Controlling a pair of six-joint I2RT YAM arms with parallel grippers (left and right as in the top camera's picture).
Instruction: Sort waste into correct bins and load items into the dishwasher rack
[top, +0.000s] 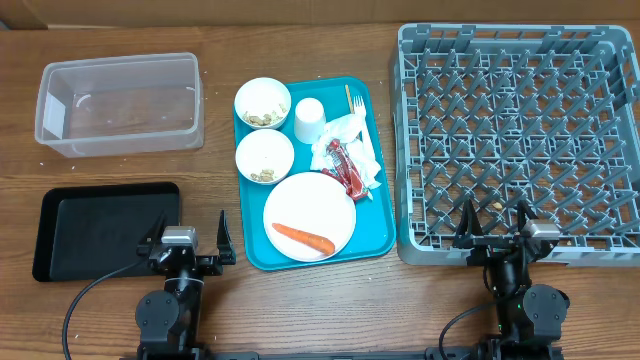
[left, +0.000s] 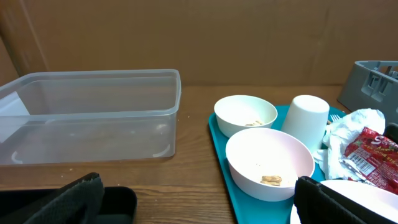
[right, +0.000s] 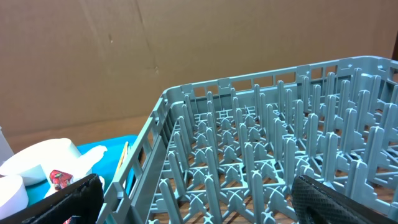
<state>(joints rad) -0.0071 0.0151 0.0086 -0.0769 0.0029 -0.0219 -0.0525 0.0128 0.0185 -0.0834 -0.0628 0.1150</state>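
Orange carrot (top: 303, 238) lies on round white plate (top: 322, 198), near end of teal tray (top: 381, 215), between black tray (top: 60, 245) and grey rack (top: 520, 130). Carrot probably light, firm, smooth, apt to roll; pinch across thick middle. Plate looks rigid, slick, breakable; take by rim. Left gripper (top: 188, 232) spread wide, empty, beside teal tray. Right gripper (top: 497, 225) equally wide, empty, at rack's near edge.

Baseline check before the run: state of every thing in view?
clear tub: empty
black tray: empty
rack: no dishes loaded
plate: holds carrot
far bowl: crumbs inside
near bowl: crumbs inside
cup: standing on teal tray
napkins: crumpled, under wrapper
fork: lying by napkins
left hand: open, empty
right hand: open, empty
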